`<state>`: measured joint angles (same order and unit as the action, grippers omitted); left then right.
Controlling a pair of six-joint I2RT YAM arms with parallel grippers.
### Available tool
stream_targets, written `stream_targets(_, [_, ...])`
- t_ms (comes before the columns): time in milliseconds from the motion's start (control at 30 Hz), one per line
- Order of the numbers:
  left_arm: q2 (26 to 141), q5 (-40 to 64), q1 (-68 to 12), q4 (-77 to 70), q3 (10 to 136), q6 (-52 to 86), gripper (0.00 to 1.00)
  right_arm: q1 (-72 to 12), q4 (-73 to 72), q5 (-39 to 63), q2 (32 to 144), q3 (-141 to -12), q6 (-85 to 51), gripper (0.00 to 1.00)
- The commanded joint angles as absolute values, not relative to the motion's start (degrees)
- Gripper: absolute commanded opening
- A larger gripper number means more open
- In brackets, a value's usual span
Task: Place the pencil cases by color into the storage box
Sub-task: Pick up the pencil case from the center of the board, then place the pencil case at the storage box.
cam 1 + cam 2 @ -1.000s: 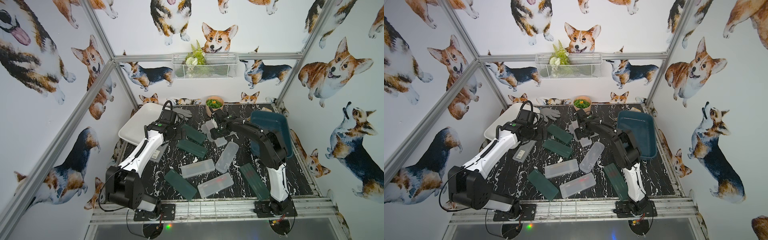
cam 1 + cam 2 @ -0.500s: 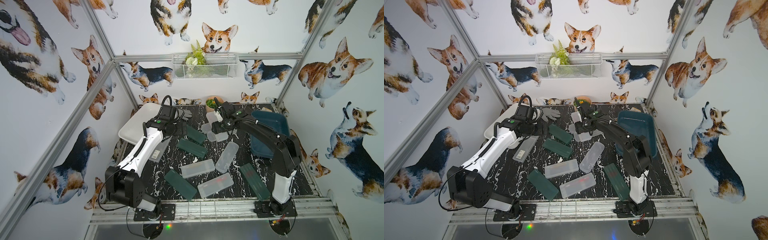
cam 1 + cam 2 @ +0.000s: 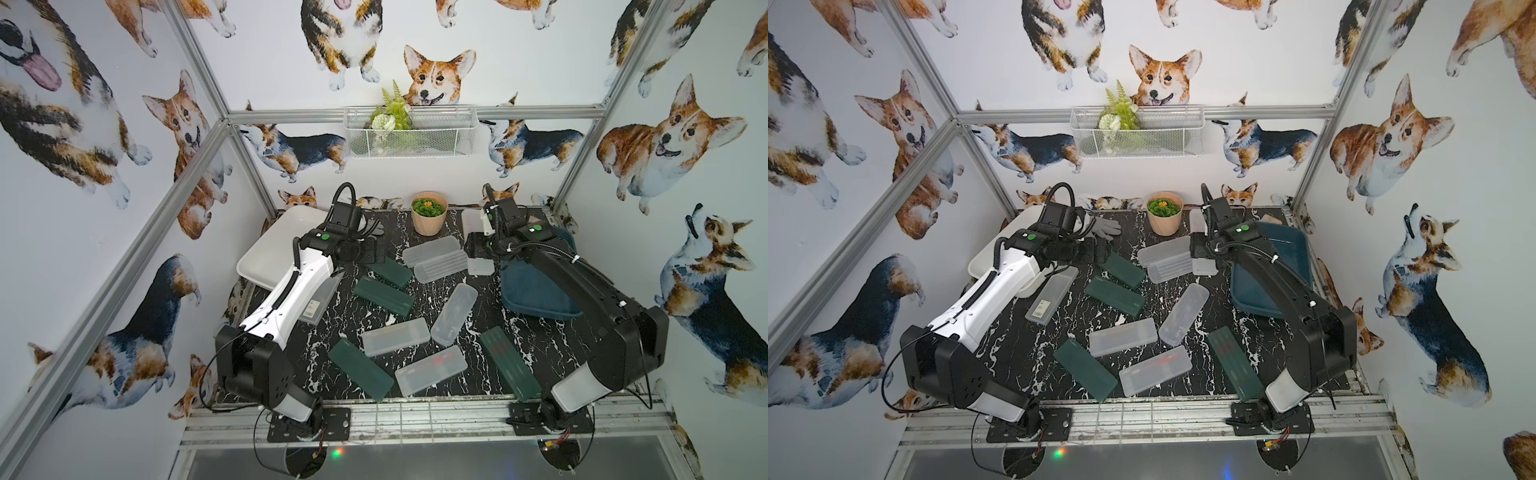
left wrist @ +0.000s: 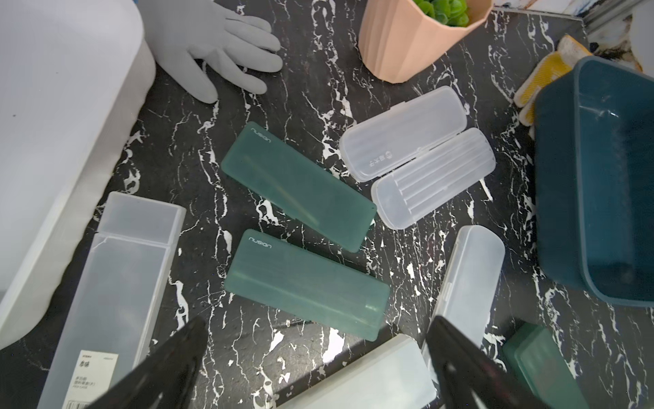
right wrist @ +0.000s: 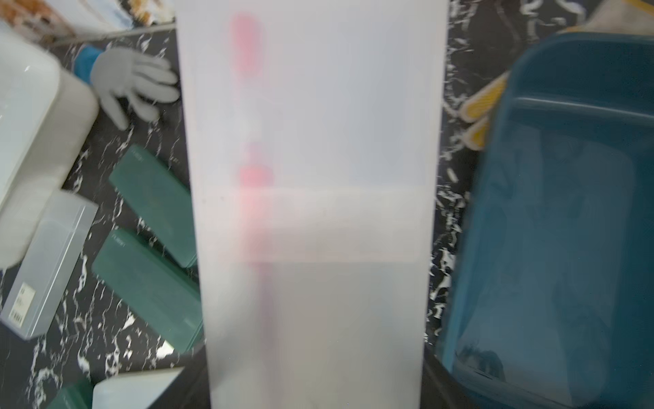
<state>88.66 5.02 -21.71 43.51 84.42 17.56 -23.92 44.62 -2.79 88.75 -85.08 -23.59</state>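
Bench [image 3: 320,336]: pencil cases [image 3: 395,336] lie all about; I see none in a box.
My left tool [image 4: 318,322]: wide open, empty, over two green cases [image 4: 306,290].
My right tool [image 3: 478,249]: it has lifted one clear case [image 5: 311,177] up and grips it.
Meaning: sorting starts; the blue box [image 3: 532,291] is just beside it, the white box [image 3: 270,253] across the bench.

Four translucent dark green plastic pencil cases [image 3: 384,296], six frosted clear-white plastic ones [image 3: 395,336], one shallow white tub [image 3: 270,249] and one teal-blue tub [image 3: 536,291] are showing.
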Motion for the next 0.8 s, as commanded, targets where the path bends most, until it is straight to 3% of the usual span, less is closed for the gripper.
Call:
stream_targets(0, [89.8,6.5,-23.5,43.3,86.2,16.1,0.99,-19.3,44.5,-5.5,86.0,-82.1,-29.3,0.5])
stream_targets(300, [92.3,8.1,-28.8,43.0,88.4,16.3,0.99,-9.5,46.7,-7.3,83.0,-73.5,-40.7,0.52])
stream_targets(767, [94.0,10.2,-32.9,42.5,89.7,15.9,0.99,-3.7,44.1,-11.8,84.2,-67.2,-63.8,0.53])
